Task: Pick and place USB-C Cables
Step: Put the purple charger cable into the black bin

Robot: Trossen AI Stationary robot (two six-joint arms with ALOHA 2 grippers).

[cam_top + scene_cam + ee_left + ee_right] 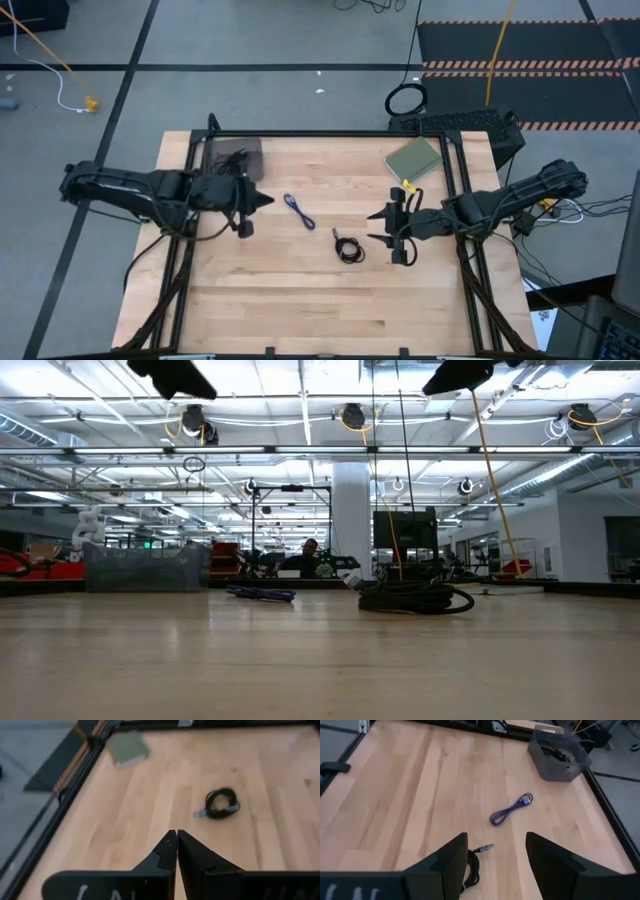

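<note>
The blue-purple USB-C cable lies flat mid-table. One black coiled cable lies to its right, nearer the near edge. Another dark cable appears to sit inside the grey bin at the far left corner. My left gripper is shut and hovers just left of the blue-purple cable. My right gripper is open and hovers just right of the black coil, whose edge shows beside one finger.
A green pad lies near the table's far right corner. A black frame runs along the table's far and side edges. A large black ring loop and a yellow cord lie on the floor beyond.
</note>
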